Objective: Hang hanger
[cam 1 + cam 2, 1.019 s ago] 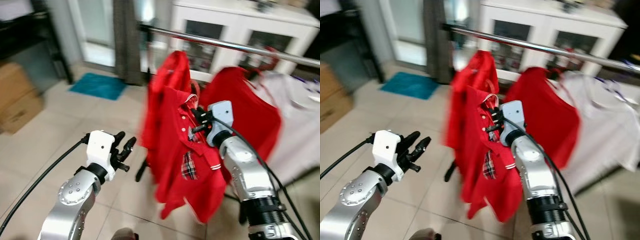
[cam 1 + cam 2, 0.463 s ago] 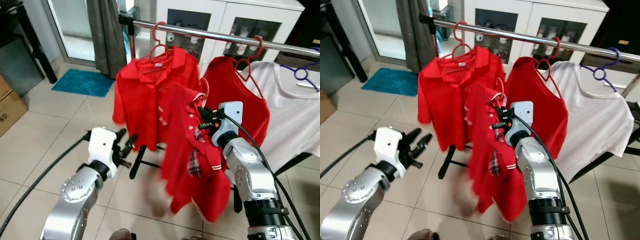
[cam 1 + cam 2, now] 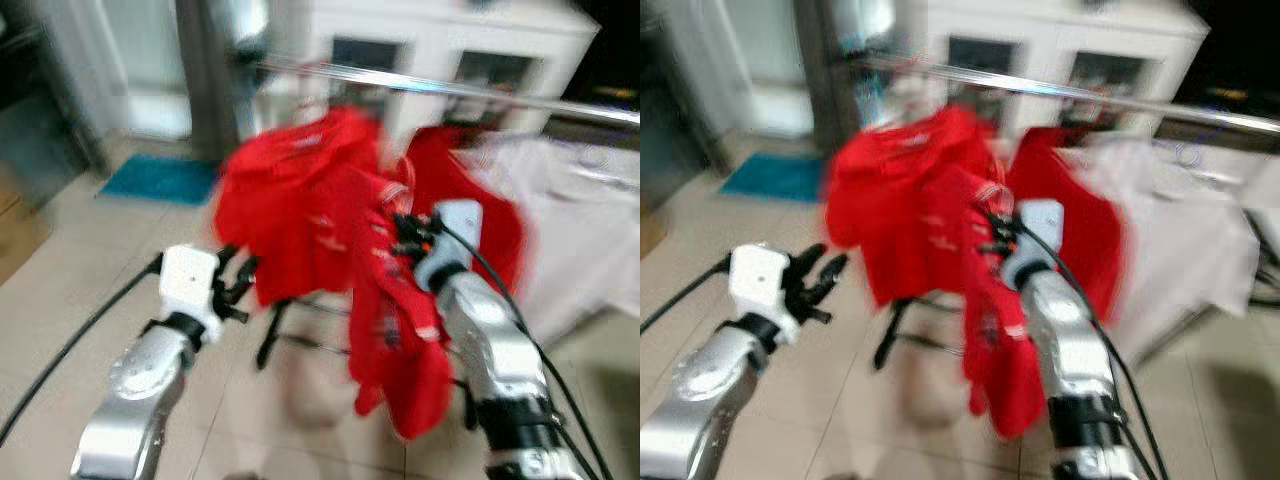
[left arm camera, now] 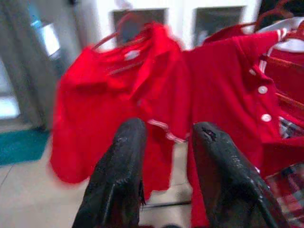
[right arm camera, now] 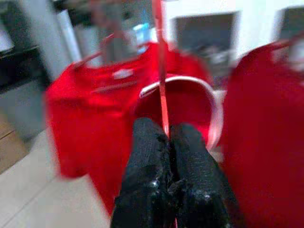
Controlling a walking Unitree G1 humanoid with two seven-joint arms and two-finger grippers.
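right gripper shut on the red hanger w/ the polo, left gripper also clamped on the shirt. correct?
Not quite. The right gripper is shut on the red hanger carrying the polo, but the left gripper is open and holds nothing, short of the shirts; the left wrist view shows it.

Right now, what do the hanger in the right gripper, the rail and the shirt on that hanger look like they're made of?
Hanger: thin red shaft, probably plastic or coated wire; blur leaves it open. Rail: shiny silver tube, apparently polished metal. Shirt: soft red fabric, draping in folds, with white buttons. The right gripper is pinched on the hanger.
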